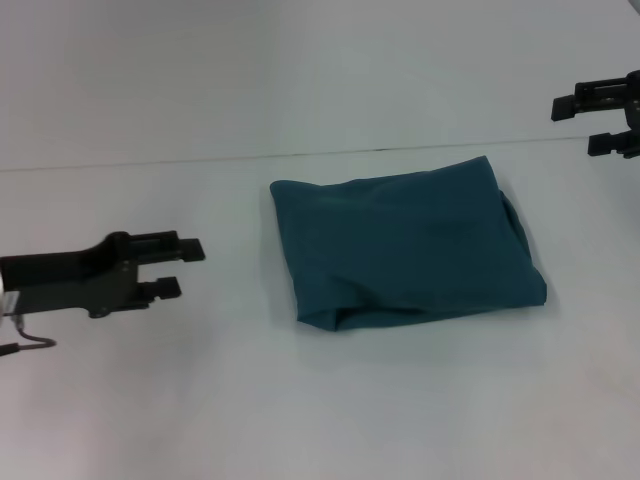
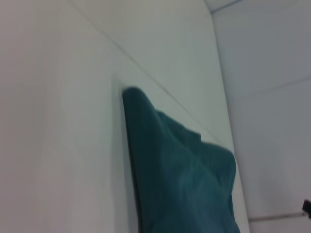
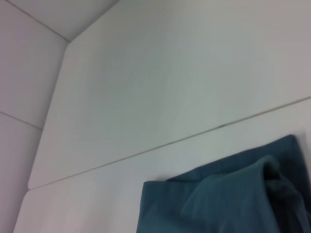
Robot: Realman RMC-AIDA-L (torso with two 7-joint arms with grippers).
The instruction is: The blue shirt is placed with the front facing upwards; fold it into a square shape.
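The left gripper (image 1: pixel 185 268) is seen in the head view low at the left side, held over the white table (image 1: pixel 150 400), its two dark fingers spread apart with nothing between them and pointed toward the blue shirt (image 1: pixel 405 240), from which it is well apart. The right gripper (image 1: pixel 590 125) is seen at the far right edge of the same view, raised near the rear of the table, its fingers likewise parted and empty, directed inward toward the left; it is also kept clear of the cloth, beyond the shirt's rear right corner. Between the two grippers, slightly right of the middle of the table, the blue shirt is laid folded into a compact, roughly square bundle. No lettering, neckline or tag is shown on its upper face; only plain teal fabric is presented. The left edge of the bundle is folded cleanly, while layered folds are visible along the near edge and at the right side, where a rounded bulge of cloth is turned under. A thin seam in the table surface is seen running across just behind the shirt. In the left wrist view the folded shirt (image 2: pixel 180 179) is shown lying on the white surface with its layered folds visible, and in the right wrist view a corner of the shirt (image 3: pixel 223 199) is shown just before the table seam (image 3: pixel 170 143), with stacked folds at one side
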